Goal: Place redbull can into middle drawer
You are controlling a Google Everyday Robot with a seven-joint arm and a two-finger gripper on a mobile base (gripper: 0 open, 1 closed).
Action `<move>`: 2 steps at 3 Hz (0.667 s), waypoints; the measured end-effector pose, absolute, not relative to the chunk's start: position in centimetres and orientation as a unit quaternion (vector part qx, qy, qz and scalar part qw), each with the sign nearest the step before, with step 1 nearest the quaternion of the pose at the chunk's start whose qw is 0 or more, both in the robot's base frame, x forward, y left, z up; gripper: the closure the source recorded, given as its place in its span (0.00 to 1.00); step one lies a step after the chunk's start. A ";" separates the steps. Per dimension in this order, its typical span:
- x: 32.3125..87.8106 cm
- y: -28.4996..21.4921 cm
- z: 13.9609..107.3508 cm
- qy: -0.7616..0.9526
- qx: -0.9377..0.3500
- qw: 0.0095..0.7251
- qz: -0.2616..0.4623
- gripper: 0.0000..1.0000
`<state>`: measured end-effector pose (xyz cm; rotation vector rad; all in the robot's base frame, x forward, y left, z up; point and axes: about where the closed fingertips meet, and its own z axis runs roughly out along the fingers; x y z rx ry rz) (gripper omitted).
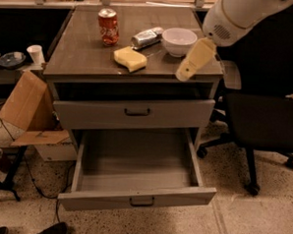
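End effector (pixel 183 73) near white bowl (pixel 178 40), arm (pixel 240 15) largely out of view

Gripper (pixel 183 73) over tabletop (pixel 81 51); middle drawer (pixel 103 199) beneath seemingly unobstructed.

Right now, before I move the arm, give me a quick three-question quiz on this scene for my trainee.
1. True or false: the redbull can is already inside the open middle drawer.
2. The redbull can lies between: A) the red soda can and the white bowl; B) the sponge and the front edge; C) two cups.
3. The hand hangs at the front edge of the tabletop. Which object is nearest to it?
Key: 1 false, it lies on the tabletop; 2 A; 3 the white bowl.
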<state>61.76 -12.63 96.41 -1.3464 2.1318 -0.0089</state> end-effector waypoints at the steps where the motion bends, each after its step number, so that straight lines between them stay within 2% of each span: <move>1: 65.5 -10.2 96.7 0.839 -0.435 0.328 -0.009 0.00; 2: 65.4 -10.2 96.6 0.848 -0.418 0.327 0.000 0.00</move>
